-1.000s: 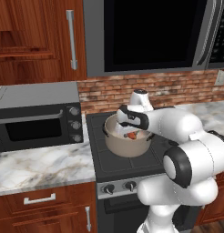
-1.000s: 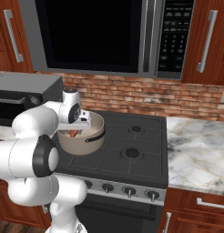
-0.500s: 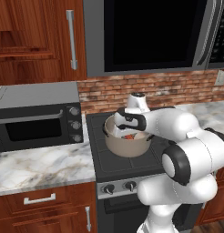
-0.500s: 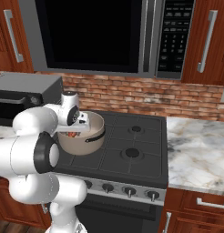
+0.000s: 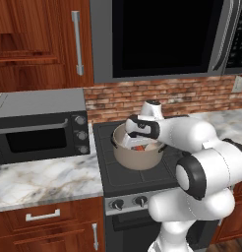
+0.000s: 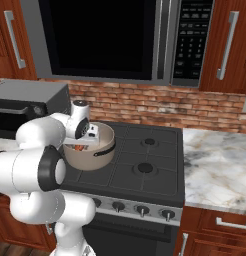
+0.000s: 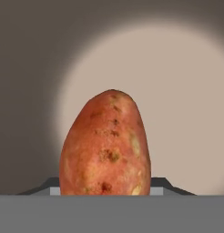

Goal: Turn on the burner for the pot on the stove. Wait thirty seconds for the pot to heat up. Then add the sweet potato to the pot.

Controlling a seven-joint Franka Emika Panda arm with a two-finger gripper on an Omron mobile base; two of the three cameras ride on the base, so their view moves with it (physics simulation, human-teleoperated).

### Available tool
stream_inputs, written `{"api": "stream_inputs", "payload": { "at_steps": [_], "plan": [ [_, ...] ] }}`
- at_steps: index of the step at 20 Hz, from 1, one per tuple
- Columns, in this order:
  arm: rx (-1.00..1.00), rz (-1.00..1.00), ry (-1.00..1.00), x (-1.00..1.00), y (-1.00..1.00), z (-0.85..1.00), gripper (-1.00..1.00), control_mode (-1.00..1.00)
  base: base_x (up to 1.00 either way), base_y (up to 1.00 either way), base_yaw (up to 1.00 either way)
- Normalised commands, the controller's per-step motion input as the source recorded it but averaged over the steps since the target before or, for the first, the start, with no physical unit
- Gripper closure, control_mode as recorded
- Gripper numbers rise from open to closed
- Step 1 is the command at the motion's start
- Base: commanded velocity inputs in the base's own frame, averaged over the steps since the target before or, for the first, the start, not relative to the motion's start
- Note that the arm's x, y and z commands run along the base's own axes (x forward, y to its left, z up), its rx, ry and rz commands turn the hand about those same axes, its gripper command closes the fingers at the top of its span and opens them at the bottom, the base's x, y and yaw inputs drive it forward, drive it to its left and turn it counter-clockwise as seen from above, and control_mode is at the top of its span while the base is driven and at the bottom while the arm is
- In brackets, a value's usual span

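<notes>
1. End effector (image 5: 140, 142) hangs just over the mouth of the pot (image 5: 135, 158), its fingers clamped on the sweet potato (image 7: 106, 145); in the hand view the tuber rises from between the fingertips, with the pot's pale inside as backdrop.
2. To the left of the end effector, on the marble counter (image 5: 44, 179), sits the toaster oven (image 5: 42, 129), well apart from the work.
3. Directly below the end effector, the pot rests on the stove (image 6: 145, 170), on its left front burner.
4. Held in the end effector, the sweet potato looks firm and stiff, light for its size, with a dry, slightly rough skin; I judge it unlikely to slip or bruise. The grip sits across the thicker middle; a hold near one tapered end would be less steady.
5. To the right of the end effector lie the bare burner caps (image 6: 144, 167) and more counter.
</notes>
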Motion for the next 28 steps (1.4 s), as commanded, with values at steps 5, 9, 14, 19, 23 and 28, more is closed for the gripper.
{"api": "stream_inputs", "payload": {
  "at_steps": [5, 9, 14, 19, 23, 28],
  "plan": [
    [0.02, 0.00, 0.00, 0.01, 0.00, 0.00, 1.00, -1.00, 0.00, 0.00, 0.00],
    [0.00, 0.00, 0.00, 0.03, 0.00, 0.00, 1.00, -1.00, 0.00, 0.00, 0.00],
    [0.00, 0.00, -0.02, 0.07, 0.00, -0.04, 1.00, -1.00, 0.00, 0.00, 0.00],
    [0.00, 0.00, 0.00, 0.18, 0.00, 0.00, 1.00, -1.00, 0.00, 0.00, 0.00],
    [0.03, 0.00, 0.00, 0.09, -0.02, 0.00, 1.00, -1.00, 0.00, 0.00, 0.00],
    [0.03, 0.00, 0.00, 0.09, 0.00, 0.00, 1.00, -1.00, 0.00, 0.00, 0.00]
  ]
}}
